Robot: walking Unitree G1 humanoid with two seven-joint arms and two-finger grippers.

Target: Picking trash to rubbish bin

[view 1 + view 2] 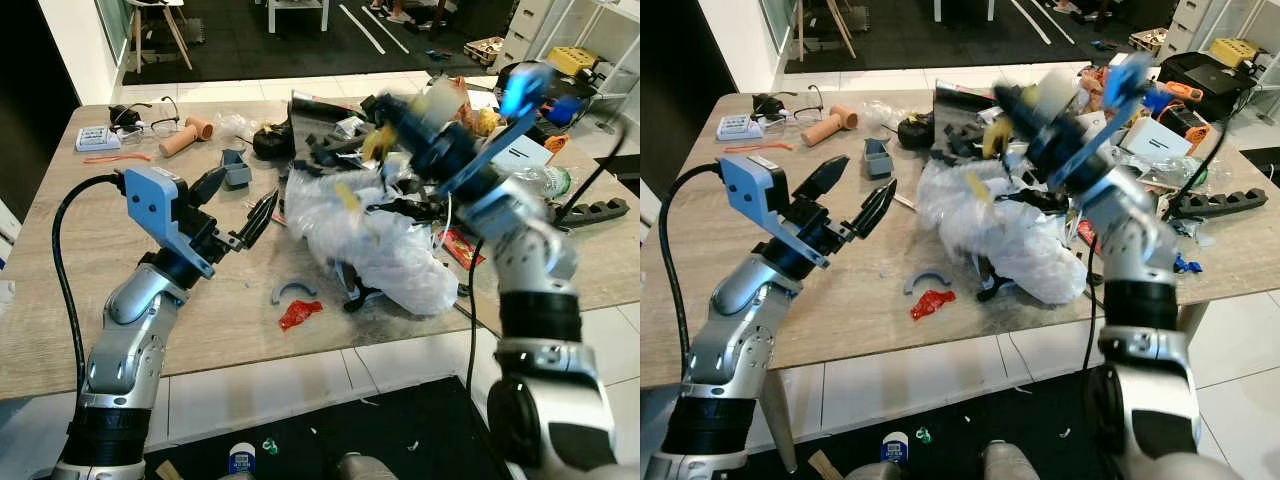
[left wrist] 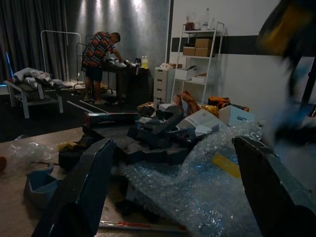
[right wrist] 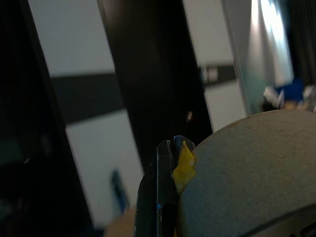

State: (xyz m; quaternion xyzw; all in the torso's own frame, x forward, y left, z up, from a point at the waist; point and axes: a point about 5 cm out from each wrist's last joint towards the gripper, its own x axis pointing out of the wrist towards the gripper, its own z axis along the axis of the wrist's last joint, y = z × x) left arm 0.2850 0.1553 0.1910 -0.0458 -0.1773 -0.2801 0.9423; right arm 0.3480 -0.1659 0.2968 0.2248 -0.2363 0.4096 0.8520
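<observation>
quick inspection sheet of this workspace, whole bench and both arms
surface: wooden table, crowded toward the far side
job's things: bubble wrap heap; red scrap near the front edge; yellow scrap
clutter: dark foam pieces, glasses, grey curved piece
grippers: left gripper open, raised beside the heap; right gripper shut on the yellow scrap, blurred, above the pile
cables: black cable on the left arm; another on the right arm
surroundings: person at a far bench, white shelving

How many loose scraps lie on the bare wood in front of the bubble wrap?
2: a grey curved piece and a red scrap just nearer the table edge. The bubble wrap may hide more.
</observation>
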